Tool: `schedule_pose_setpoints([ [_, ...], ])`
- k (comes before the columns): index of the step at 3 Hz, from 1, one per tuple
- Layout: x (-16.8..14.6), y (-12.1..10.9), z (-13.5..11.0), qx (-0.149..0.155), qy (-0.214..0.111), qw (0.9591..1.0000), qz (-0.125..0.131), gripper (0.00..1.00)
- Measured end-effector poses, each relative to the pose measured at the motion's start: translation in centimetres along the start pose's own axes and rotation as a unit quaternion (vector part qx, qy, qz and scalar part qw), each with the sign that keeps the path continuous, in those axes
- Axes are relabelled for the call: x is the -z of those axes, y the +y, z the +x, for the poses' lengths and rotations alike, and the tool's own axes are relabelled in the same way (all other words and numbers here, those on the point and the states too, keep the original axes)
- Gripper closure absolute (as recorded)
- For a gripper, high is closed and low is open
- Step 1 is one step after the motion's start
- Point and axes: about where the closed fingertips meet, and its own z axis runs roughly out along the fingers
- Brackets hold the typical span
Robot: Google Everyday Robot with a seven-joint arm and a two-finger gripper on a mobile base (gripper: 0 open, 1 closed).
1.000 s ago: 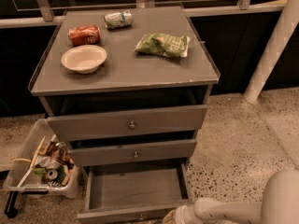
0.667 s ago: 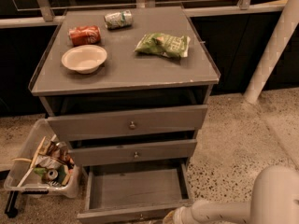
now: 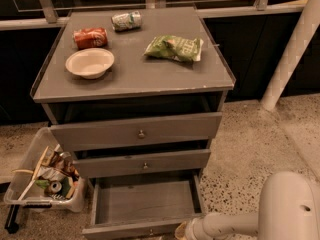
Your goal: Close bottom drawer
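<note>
A grey table (image 3: pixel 140 79) with three drawers, seen from above. The bottom drawer (image 3: pixel 145 204) stands pulled well out at floor level, its slim front near the lower edge of the view. The robot's white arm (image 3: pixel 235 224) reaches in from the lower right, and the gripper (image 3: pixel 181 231) sits just beside the drawer's right front corner (whether it is open or closed cannot be told). To close it well, the push should probably meet the front near its central knob (image 3: pixel 150 232) and run straight back, so the box does not skew. On top lie one red can (image 3: pixel 93 37), one silver can (image 3: pixel 126 20), one white bowl (image 3: pixel 90 62) and one green snack bag (image 3: pixel 174 48). One plastic bin (image 3: pixel 75 201) of clutter stands on the floor at left.
</note>
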Motion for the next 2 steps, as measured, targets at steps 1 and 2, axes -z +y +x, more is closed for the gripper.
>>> schedule_pose_setpoints([
  [1,0.0,0.0,0.0,0.0,0.0,1.0,0.0,0.59],
  [2,0.0,0.0,0.0,0.0,0.0,1.0,0.0,0.36],
])
